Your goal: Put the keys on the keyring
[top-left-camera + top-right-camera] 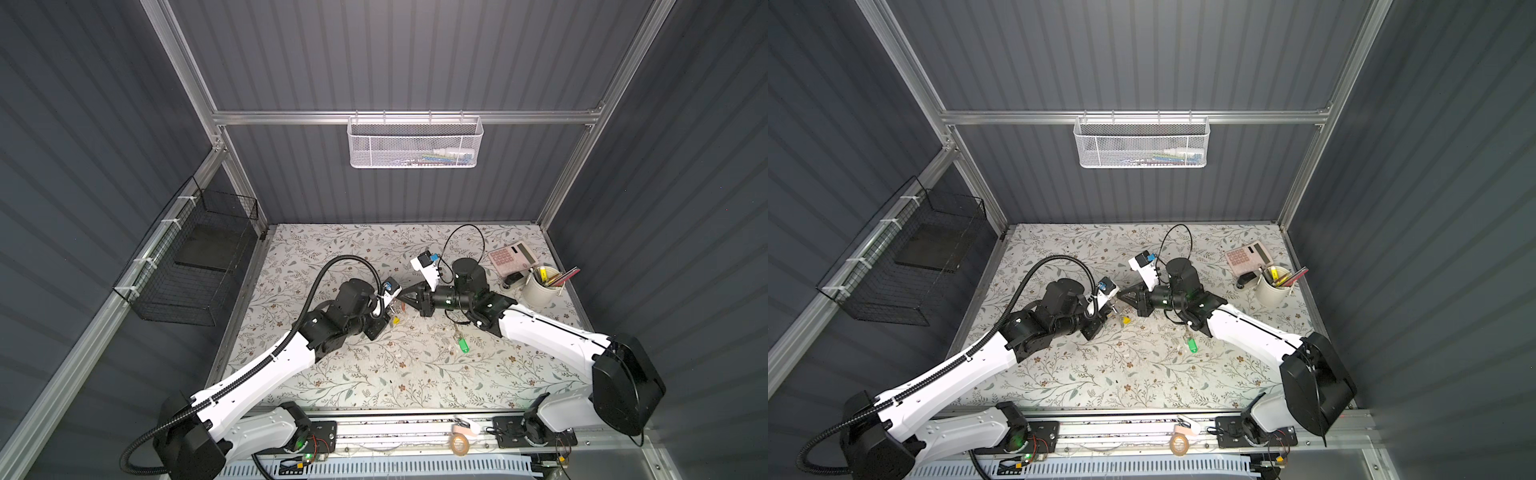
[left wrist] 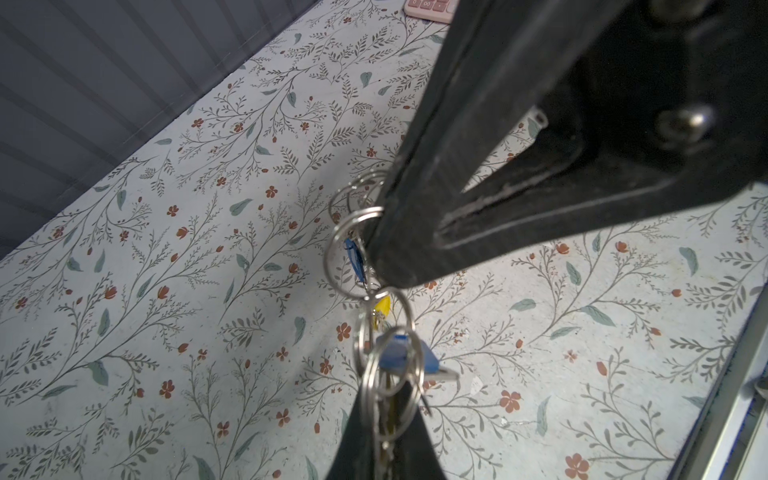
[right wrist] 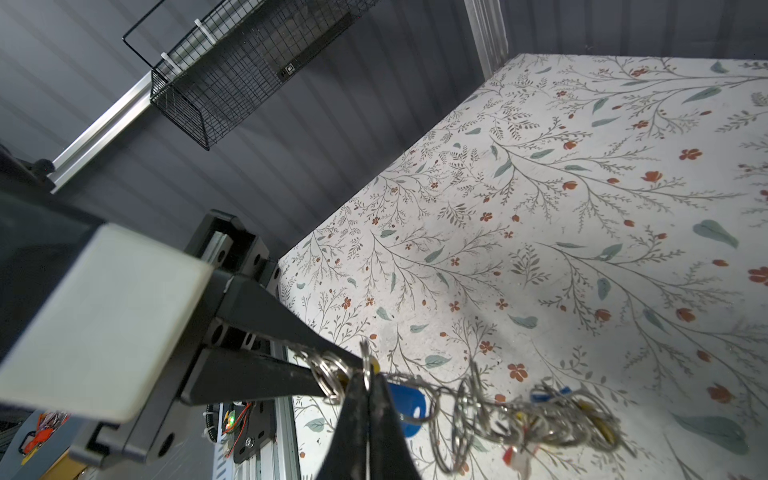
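Seen from above, two robot arms meet over a flower-patterned tabletop (image 1: 374,374), their tips almost touching at the keyring (image 3: 519,411). The left pincer (image 2: 386,415) is closed tight on a few of the keyring's silver rings. The right pincer (image 3: 366,390) is pressed together on another ring just beside it. The keyring is a loose bunch of silver rings and small keys with blue, yellow and red tags. It stretches out from the two grips and is blurred in the right wrist view. Whether its far end rests on the tabletop cannot be told.

The keys (image 1: 462,344) with the bright green tag lie flat on the tabletop, apart from the keyring. They are to its right and closer to the front edge, just beside the right arm's forearm, and both top views show them (image 1: 1192,345). Neither pincer touches them.

Well to the right of the keyring, toward the back wall, sit a pink calculator (image 1: 511,255) and a white cup (image 1: 540,291) of pens.
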{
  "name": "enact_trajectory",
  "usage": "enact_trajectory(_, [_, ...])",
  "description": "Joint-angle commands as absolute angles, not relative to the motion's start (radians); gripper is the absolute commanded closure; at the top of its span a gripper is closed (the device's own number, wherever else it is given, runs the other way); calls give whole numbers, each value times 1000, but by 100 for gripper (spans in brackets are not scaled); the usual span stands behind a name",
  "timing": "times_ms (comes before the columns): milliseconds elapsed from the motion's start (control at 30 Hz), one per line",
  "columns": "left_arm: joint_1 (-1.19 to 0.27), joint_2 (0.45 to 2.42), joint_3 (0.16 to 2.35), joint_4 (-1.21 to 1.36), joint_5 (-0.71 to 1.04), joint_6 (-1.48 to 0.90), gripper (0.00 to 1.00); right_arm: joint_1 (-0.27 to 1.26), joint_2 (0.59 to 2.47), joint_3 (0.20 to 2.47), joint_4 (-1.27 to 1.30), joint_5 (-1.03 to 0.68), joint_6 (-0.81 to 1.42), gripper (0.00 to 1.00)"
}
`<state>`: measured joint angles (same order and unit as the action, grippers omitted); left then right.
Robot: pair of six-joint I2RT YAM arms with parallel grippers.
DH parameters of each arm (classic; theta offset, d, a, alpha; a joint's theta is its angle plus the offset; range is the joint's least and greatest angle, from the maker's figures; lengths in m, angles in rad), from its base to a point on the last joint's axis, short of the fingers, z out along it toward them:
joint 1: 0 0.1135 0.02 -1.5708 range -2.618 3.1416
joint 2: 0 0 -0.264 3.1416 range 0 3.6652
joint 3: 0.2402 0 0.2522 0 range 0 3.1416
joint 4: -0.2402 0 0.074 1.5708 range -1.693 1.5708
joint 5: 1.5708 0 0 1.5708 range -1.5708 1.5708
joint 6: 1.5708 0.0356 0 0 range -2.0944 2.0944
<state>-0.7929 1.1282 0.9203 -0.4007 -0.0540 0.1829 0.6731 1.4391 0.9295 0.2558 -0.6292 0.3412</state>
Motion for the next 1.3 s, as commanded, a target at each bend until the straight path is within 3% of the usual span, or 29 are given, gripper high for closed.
enact_trajectory(0, [-866, 1124, 951, -289, 104, 254, 100, 683, 1480, 955, 231, -562, 359, 100])
enact_trajectory(67, [-867, 1115, 940, -280, 92, 238, 100, 682, 1471, 950, 238, -553, 357, 100])
enact_trajectory(133, [-865, 1093, 913, -260, 58, 210, 86, 680, 1467, 950, 228, -545, 348, 100])
enact_trajectory(200, [-865, 1067, 883, -239, 29, 185, 83, 678, 1463, 947, 222, -543, 345, 100])
enact_trajectory(367, [-865, 1040, 817, -209, -3, 116, 86, 674, 1461, 945, 225, -541, 351, 100])
enact_trajectory(467, [-865, 1029, 788, -189, -2, 110, 100, 673, 1470, 946, 233, -550, 362, 100])
enact_trajectory(1033, [-887, 1088, 797, -120, 90, 163, 100, 689, 1567, 1002, 224, -592, 448, 100])
enact_trajectory(1267, [-906, 1107, 792, -65, 125, 149, 100, 697, 1581, 947, 429, -589, 538, 100])
